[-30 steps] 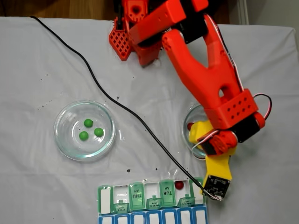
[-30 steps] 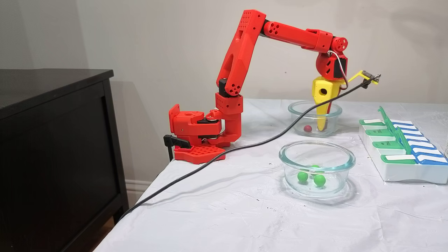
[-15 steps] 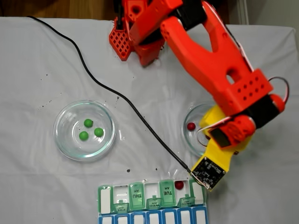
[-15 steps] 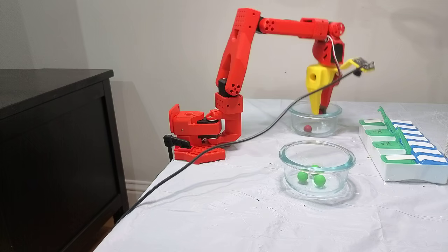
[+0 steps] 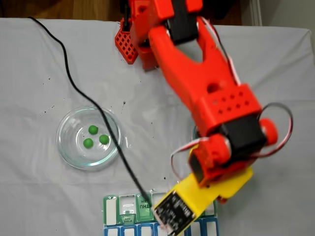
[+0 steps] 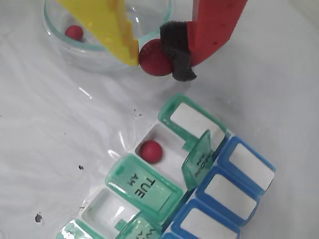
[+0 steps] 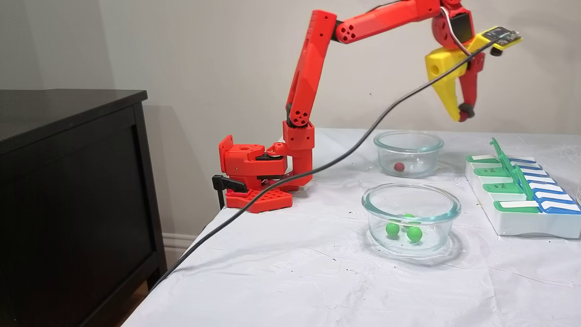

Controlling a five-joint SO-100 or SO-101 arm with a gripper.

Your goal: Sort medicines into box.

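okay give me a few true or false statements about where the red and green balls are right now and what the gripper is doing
1. The gripper holds a dark red ball. True.
2. The dish with green balls holds four of them. False: three green balls lie in it.
3. A red ball already lies in an open compartment of the pill organizer. True.
4. The far glass dish has nothing in it. False: one red ball remains inside.
5. The gripper is down inside a dish. False: in a fixed view it hangs high above the table.
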